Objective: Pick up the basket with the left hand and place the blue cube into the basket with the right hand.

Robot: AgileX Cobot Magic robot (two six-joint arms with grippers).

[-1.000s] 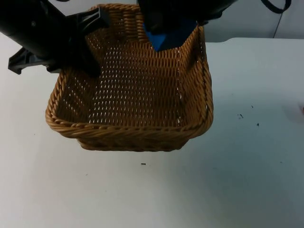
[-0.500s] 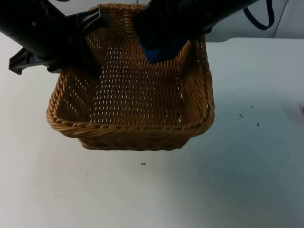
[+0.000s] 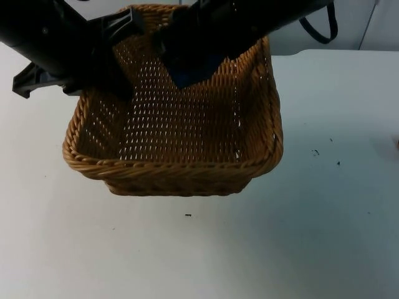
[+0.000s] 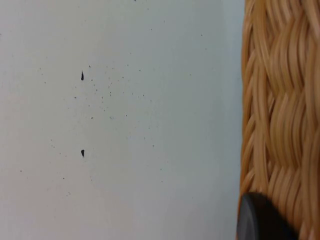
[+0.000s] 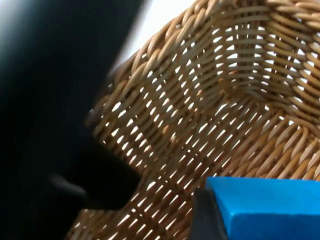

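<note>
A woven tan basket (image 3: 171, 163) hangs above the white table, tilted slightly. My left gripper (image 3: 115, 87) is shut on its left rim; the same weave (image 4: 280, 110) rises beside a black fingertip (image 4: 260, 220) in the left wrist view. My right gripper (image 3: 193, 65) reaches in over the basket's back half, shut on the blue cube (image 3: 187, 76). From the right wrist, the blue cube (image 5: 270, 207) sits against a dark finger (image 5: 202, 215), with the basket's inside wall (image 5: 215, 100) beyond it.
White table top (image 3: 324, 218) lies open in front of and to the right of the basket, with a few small dark specks (image 3: 315, 152). The grey partition wall (image 3: 324, 31) stands behind. The left arm's black body (image 5: 55, 100) blocks part of the right wrist view.
My right gripper has carried the blue cube leftward and a little lower over the basket's inside. The basket and left gripper have hardly moved.
</note>
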